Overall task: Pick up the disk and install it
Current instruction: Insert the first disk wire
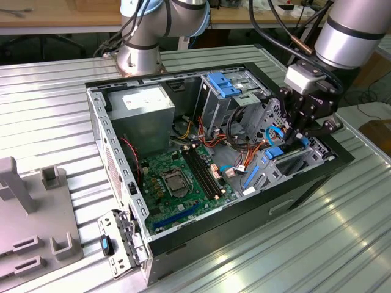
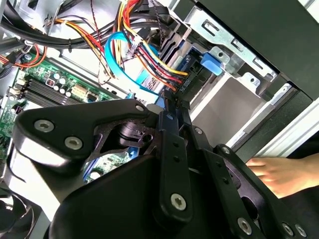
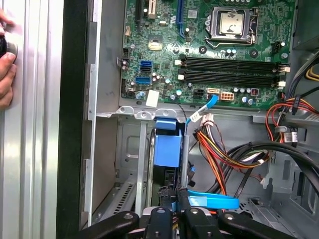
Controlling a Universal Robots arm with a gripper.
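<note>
Exterior view: open computer case, motherboard inside; at that view's right, gripper pinching the disk, edge-on at the drive bay. First wrist view adds a hand on the table; disk upright in bay.

The arm is a fat silver tube with pale blue joint caps, and black cables loop off it toward 12 o'clock. A white block sits at its wrist above the tool. The tool is matte black, built of flat linkage plates pinned by round silver screws. In the second wrist view its plates are broad and rounded.
</note>
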